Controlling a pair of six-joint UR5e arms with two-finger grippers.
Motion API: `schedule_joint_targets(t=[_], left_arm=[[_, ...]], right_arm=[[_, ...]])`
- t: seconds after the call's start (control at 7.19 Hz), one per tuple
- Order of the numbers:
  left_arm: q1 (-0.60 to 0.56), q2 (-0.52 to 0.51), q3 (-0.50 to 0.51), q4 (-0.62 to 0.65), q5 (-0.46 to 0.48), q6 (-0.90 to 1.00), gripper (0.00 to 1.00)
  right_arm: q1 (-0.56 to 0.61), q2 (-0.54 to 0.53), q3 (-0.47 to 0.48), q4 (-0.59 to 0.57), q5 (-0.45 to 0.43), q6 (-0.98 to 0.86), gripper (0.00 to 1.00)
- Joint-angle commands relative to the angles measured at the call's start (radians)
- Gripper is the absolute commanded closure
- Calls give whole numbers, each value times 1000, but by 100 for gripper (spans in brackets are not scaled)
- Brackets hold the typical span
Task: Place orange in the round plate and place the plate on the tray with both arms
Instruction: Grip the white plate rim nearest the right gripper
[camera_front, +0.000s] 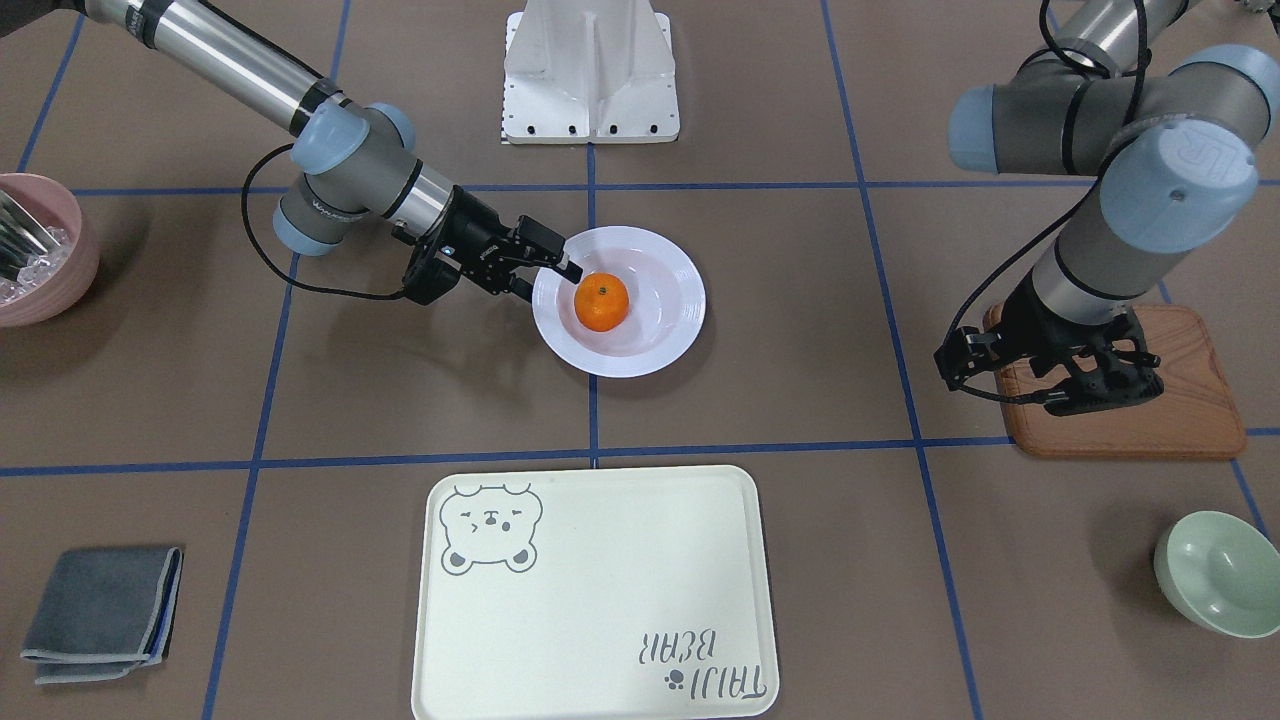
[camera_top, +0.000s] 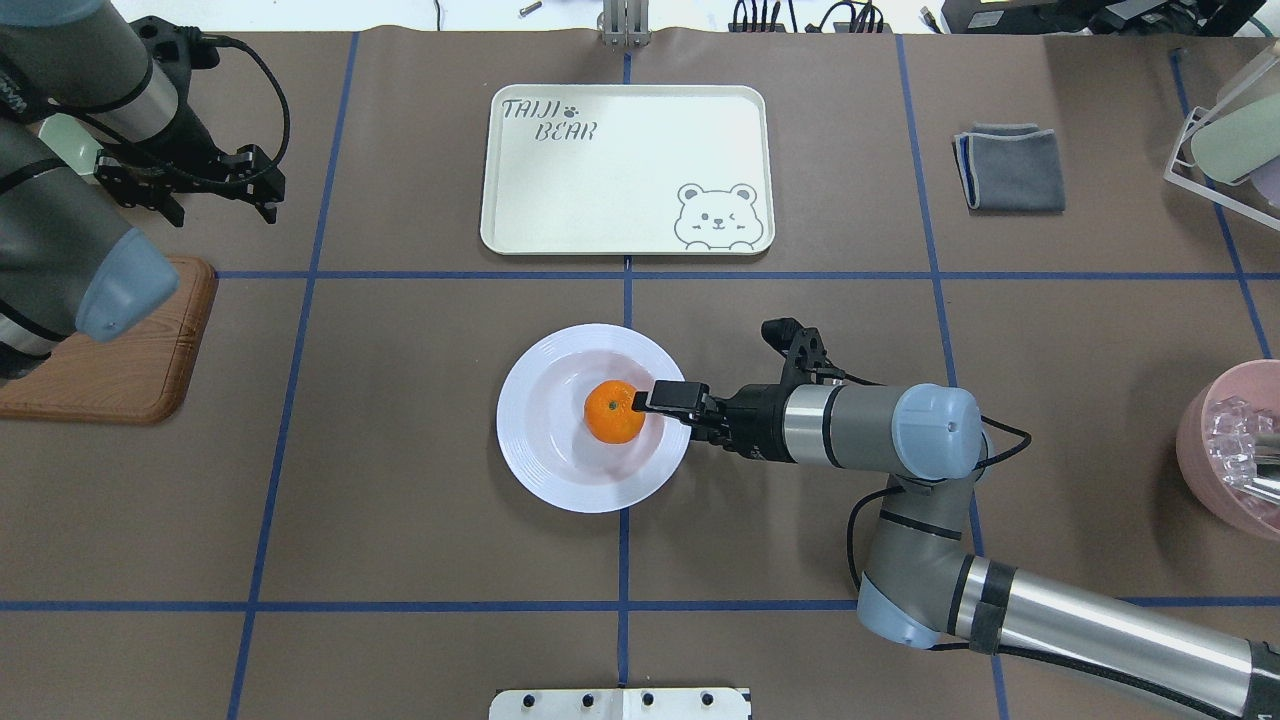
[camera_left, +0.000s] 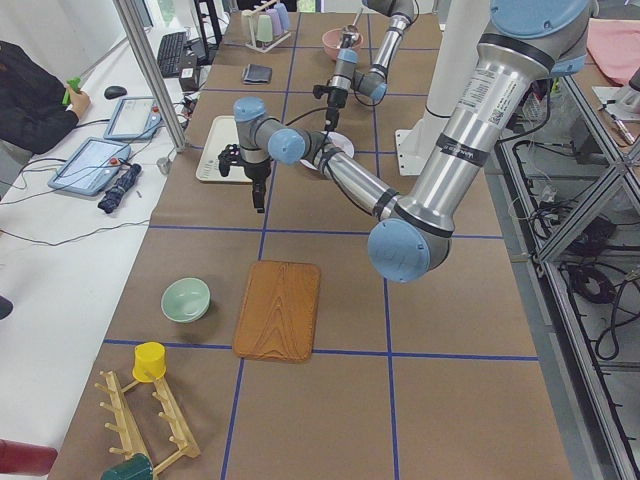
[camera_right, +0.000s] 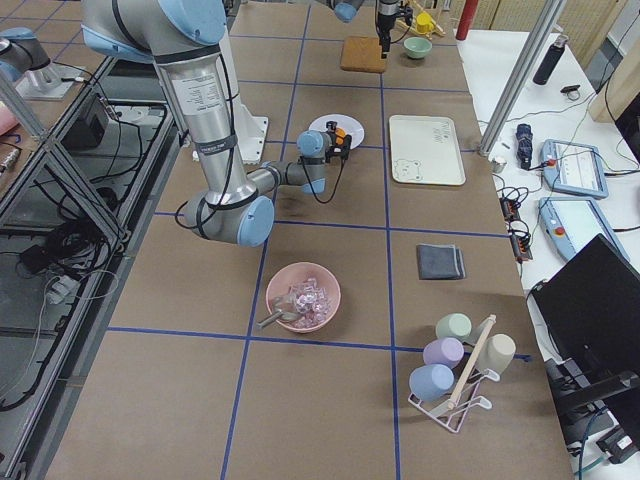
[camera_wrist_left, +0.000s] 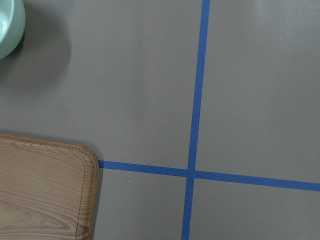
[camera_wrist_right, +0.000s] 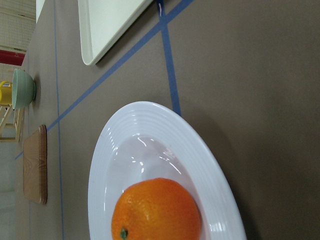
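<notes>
Orange (camera_front: 601, 302) in round plate (camera_front: 620, 362) (centred)

Your two arms match. The right arm (camera_front: 240, 75) and the left arm (camera_front: 1120, 110) are each built of polished silver tubes and matt grey joint housings, closed with rounded light-blue caps. You can read a raised "UR" on the left arm's large end cap (camera_front: 1190, 170). Black bands ring the tube ends, and a thin black cable hangs in a loop beside each wrist. The right gripper (camera_front: 552, 282) and the left gripper (camera_front: 1055, 385) are black and angular. The white base mount (camera_front: 590, 70) carries a row of dark screw holes.
</notes>
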Motion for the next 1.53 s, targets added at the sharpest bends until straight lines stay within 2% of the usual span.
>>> schedule_joint_targets(t=[0.0,1.39], left_arm=[[0,0,0,-1,-1,-2,2],[2,0,2,1,2,-2,2]], right_arm=[[-2,8,-5,0,0,0,0],[-5,54,-44,-2,-5,22,0]])
